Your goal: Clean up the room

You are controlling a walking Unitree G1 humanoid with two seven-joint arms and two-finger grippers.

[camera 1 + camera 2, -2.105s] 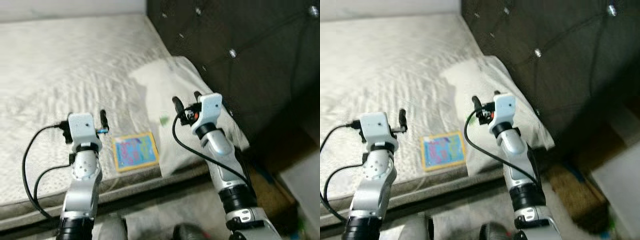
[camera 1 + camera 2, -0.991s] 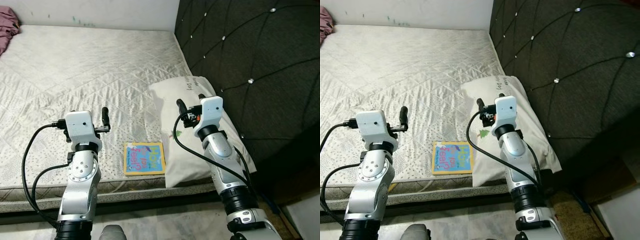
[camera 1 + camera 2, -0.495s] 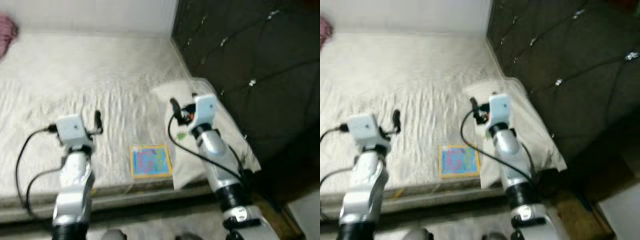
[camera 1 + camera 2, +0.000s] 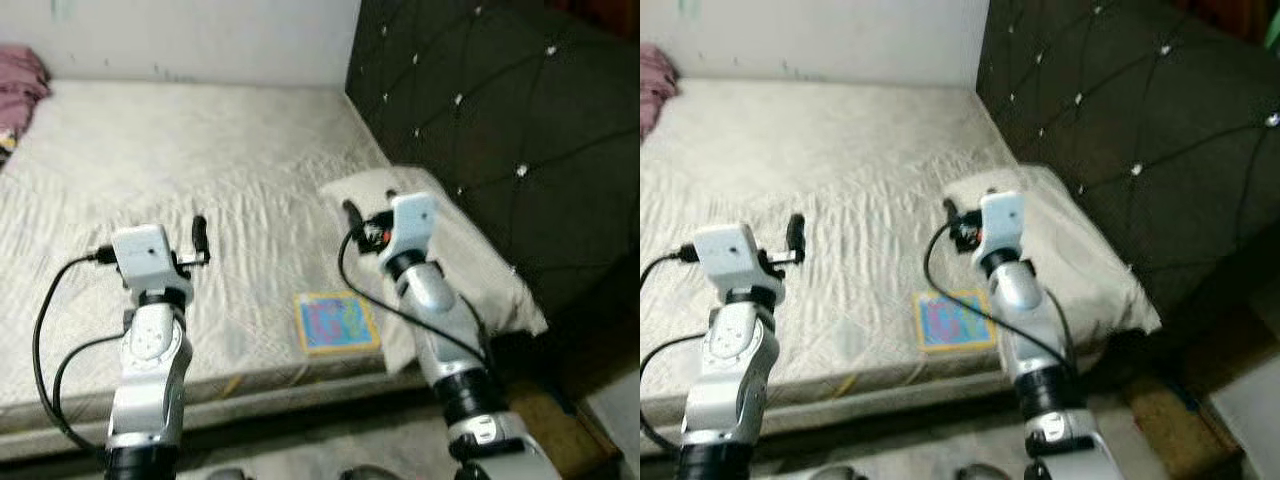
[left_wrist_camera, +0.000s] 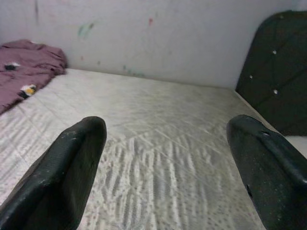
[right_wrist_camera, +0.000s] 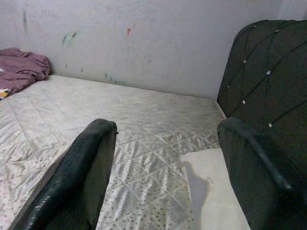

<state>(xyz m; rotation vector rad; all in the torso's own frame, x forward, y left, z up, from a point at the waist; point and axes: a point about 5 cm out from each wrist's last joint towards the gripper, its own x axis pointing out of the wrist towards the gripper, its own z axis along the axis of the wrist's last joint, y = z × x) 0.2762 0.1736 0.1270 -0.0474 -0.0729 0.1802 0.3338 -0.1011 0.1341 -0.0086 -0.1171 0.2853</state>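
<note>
The colourful picture book (image 4: pixel 336 322) lies flat near the mattress (image 4: pixel 200 170) edge, between the two grippers and below them, just beside the white pillow (image 4: pixel 470 260) under the right arm. It looks like the likeliest thing to tidy — though the head views are blurred. Both the left gripper (image 5: pixel 168 167) and the right gripper (image 6: pixel 163 163) hover with fingers spread wide, holding nothing, probably readied for a reach. A purple blanket (image 5: pixel 26 62) sits bunched far beyond them, against the wall.

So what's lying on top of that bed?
On the mattress: a colourful book near the front edge, a white pillow by the headboard, purple cloth far off. The pillow hides whatever lies beneath it.
</note>
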